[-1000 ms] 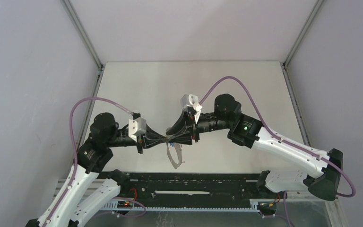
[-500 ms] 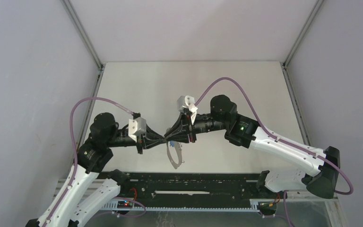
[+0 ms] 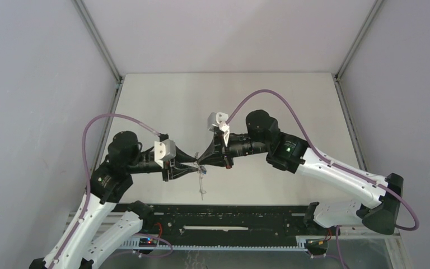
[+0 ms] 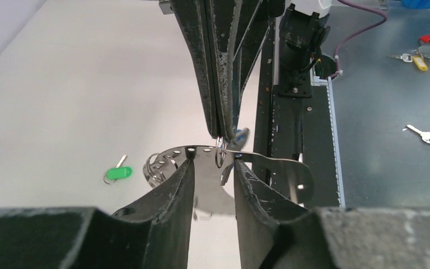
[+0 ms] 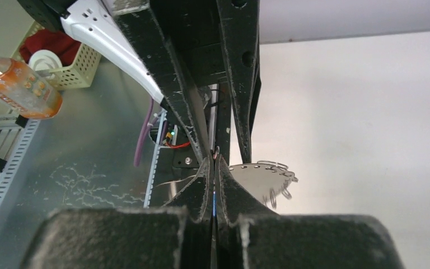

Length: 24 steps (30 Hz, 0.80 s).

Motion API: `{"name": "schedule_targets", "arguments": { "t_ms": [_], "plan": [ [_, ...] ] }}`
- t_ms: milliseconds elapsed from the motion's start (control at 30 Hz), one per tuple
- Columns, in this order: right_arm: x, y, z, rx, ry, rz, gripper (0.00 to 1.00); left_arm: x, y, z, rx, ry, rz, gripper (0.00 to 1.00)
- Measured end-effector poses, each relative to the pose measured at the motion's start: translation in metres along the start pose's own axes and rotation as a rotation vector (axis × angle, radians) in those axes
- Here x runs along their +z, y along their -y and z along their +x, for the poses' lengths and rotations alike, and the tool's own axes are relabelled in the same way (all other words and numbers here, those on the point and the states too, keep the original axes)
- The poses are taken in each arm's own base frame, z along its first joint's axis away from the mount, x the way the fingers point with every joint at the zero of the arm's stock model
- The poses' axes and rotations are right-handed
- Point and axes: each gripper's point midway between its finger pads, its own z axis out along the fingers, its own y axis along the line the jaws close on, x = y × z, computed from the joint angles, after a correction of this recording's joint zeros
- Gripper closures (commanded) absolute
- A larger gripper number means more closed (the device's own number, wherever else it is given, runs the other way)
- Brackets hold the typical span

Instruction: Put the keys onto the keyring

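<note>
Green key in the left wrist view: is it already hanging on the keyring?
No, the green key lies by itself on the table, apart from the keyring.

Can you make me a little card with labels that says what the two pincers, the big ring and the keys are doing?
left pincer: open, tips near the keyring band; touching or not, unclear
right pincer: shut on a small wire loop at the keyring's rim
keyring: up in the air between both pincers, above the table
green key: lying on the table, alone, not on the keyring
blue key: a blue bit beside the right pincer's tips, mostly hidden
</note>
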Motion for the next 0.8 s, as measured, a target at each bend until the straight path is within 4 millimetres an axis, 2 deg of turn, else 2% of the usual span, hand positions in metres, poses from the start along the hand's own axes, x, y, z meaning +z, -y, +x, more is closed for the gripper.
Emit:
{"name": "schedule_targets", "arguments": {
  "t_ms": [100,300,633,800],
  "plan": [
    [0.000,0.002,-0.001,0.000,-0.042,0.024,1.00,-0.003,-0.002,0.000,0.035,-0.027,-0.012,0.62],
    [0.006,0.001,0.004,-0.014,-0.145,0.055,1.00,-0.008,-0.001,-0.007,0.098,-0.046,-0.012,0.69],
    [0.016,0.007,0.020,-0.029,-0.307,0.101,1.00,-0.009,0.001,0.010,0.086,-0.105,0.014,0.84],
    [0.018,0.004,0.022,-0.041,-0.360,0.105,1.00,-0.010,0.002,0.015,0.092,-0.123,0.021,0.98]
  ]
}}
